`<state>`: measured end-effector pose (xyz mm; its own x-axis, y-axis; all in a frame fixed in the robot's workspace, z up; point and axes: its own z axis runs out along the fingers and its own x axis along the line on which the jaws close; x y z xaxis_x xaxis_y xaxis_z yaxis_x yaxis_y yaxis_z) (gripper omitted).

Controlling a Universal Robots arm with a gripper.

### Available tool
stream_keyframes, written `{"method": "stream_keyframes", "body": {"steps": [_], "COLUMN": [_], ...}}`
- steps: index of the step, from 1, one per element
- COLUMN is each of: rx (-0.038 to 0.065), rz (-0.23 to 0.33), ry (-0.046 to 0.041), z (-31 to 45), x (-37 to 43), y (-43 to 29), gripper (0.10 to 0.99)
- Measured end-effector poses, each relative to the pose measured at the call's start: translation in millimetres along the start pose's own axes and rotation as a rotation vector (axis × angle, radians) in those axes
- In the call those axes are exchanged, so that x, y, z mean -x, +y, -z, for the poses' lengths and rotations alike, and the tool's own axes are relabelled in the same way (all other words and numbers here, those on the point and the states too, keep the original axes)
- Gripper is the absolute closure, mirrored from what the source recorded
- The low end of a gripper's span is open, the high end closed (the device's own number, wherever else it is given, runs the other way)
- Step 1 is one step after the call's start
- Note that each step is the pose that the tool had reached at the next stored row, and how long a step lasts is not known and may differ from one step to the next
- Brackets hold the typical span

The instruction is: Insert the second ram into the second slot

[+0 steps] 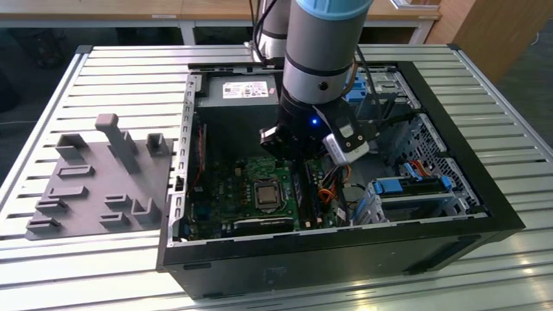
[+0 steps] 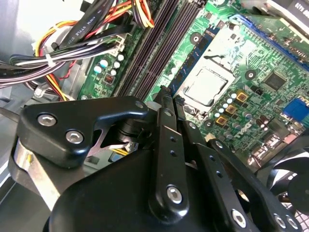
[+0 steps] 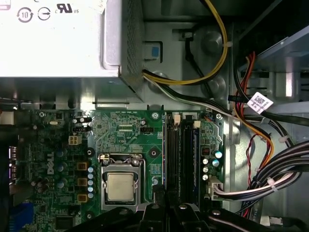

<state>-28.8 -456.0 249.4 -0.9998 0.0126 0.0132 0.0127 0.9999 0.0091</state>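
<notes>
The motherboard [image 3: 130, 128] is green, dotted with gold and teal parts; the processor [image 3: 119, 187] is silver; the cables [image 2: 72, 55] run yellow, red, orange, black and white; the computer case [image 1: 346, 249] is black; the arm [image 1: 322, 58] is grey with a pale-blue band; the tool [image 2: 170, 99] is black; the ribbed counter [image 1: 112, 65] is silvery; the holder [image 1: 95, 188] is grey.

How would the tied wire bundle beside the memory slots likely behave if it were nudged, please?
The wire bundle would probably flex and spring back, being loose curved strands. Its pale tie suggests the strands would shift together.
</notes>
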Motion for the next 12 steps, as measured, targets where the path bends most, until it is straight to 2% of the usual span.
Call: {"method": "stream_keyframes", "body": {"steps": [12], "rx": [0.000], "rz": [0.000], "ry": [0.0000], "z": [-1.3], "x": [0.1], "y": [-4.6], "gripper": [0.949]}}
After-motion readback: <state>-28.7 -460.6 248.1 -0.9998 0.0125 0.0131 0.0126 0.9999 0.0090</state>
